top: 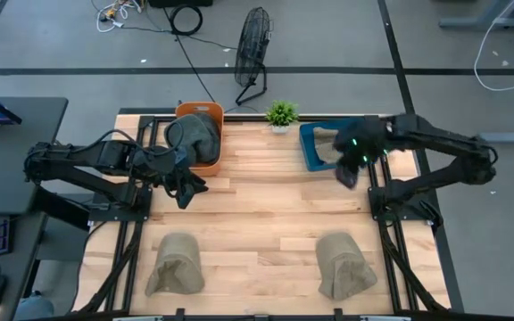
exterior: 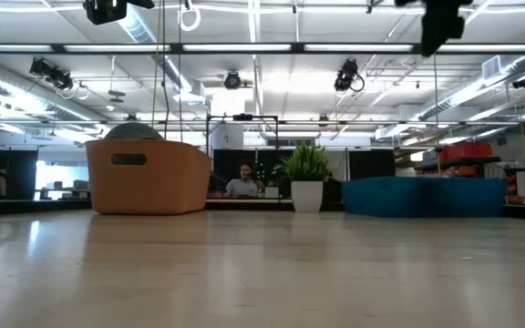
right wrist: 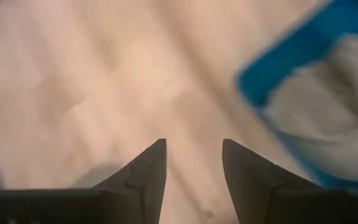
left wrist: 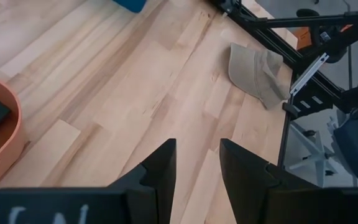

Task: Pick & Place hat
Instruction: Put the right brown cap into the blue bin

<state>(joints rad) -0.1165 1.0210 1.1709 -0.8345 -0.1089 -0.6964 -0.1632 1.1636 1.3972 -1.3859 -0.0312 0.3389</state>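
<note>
On the left of the wooden desk (top: 257,232), the left gripper (top: 188,187) hangs just beside the orange bin (top: 205,162), its jaws spread and holding nothing, as the left wrist view shows. The bin already holds a grey hat (top: 194,134). Two khaki hats lie on the near part of the desk: the left khaki hat (top: 175,265) and the right khaki hat (top: 344,266), well apart from each other and from both arms.

Over on the right, the right gripper (top: 348,169) hovers at the near edge of the blue bin (top: 311,153), jaws likewise spread and empty; a pale hat (right wrist: 328,118) sits inside that bin in its wrist view.

By my reading, each arm is at its bin with nothing in hand, so the step is between a drop and the next pick. The next move calls for only the right arm to swing toward the near side, come down over the khaki hat on its own side, and close on soft folded cloth, probably best at a raised fold or at the brim.

The low view hides both khaki hats almost wholly; only pale slivers show at its edges. The blue bin's contents are blurred in the right wrist view and half covered by the arm from above, so how many hats lie there cannot be told. A small potted plant (top: 281,114) stands between the bins.
</note>
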